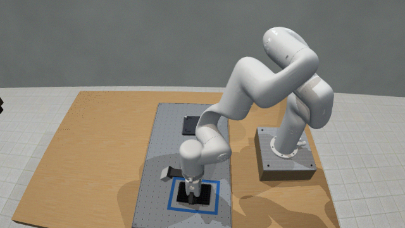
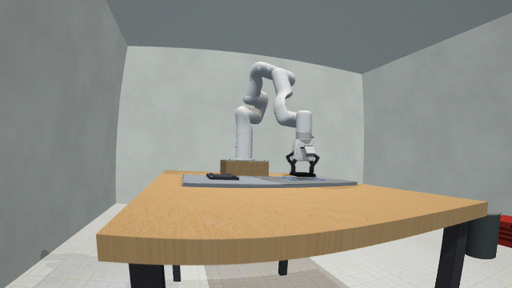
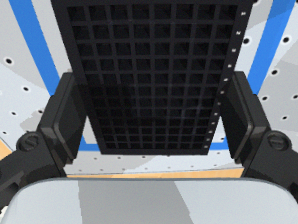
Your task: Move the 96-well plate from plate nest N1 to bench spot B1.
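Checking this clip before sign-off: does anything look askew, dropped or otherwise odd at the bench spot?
Nothing stands out. The 96-well plate is held level and right way up just above the blue taped outline, long sides parallel to it. The gripper is shut on the plate's long sides. The plate nest sits bare farther back.

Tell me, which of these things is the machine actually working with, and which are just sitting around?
Part of the job:
- black 96-well plate, gripped in the tool
- blue taped outline, where the plate goes
- dark plate nest, now vacant
- grey deck

Just lying about:
- wooden table
- grey block under the arm
- dark bin
- red object on the floor
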`<state>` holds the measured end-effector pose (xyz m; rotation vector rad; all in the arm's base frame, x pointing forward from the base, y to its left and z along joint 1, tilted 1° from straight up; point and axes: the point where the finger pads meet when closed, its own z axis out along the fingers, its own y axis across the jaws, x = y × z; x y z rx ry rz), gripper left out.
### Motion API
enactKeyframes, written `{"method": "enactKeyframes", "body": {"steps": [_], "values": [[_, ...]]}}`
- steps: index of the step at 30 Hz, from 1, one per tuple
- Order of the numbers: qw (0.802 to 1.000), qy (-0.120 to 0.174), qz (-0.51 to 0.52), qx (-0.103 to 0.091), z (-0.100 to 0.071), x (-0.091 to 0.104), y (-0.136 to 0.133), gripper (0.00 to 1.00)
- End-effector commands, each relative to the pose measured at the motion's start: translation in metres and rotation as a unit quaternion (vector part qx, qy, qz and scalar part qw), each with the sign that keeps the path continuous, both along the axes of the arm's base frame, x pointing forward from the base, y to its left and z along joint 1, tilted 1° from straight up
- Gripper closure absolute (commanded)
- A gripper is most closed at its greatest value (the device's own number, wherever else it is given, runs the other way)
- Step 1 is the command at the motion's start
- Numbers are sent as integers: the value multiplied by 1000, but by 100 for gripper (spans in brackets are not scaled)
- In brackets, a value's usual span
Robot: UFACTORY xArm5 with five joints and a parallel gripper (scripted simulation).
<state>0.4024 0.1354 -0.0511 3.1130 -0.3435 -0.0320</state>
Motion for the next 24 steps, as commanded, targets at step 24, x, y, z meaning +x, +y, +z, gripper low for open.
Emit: {"method": "enactKeyframes", "body": {"steps": [24], "values": [[1000,-2,0,1,-1,1,0,100]]}}
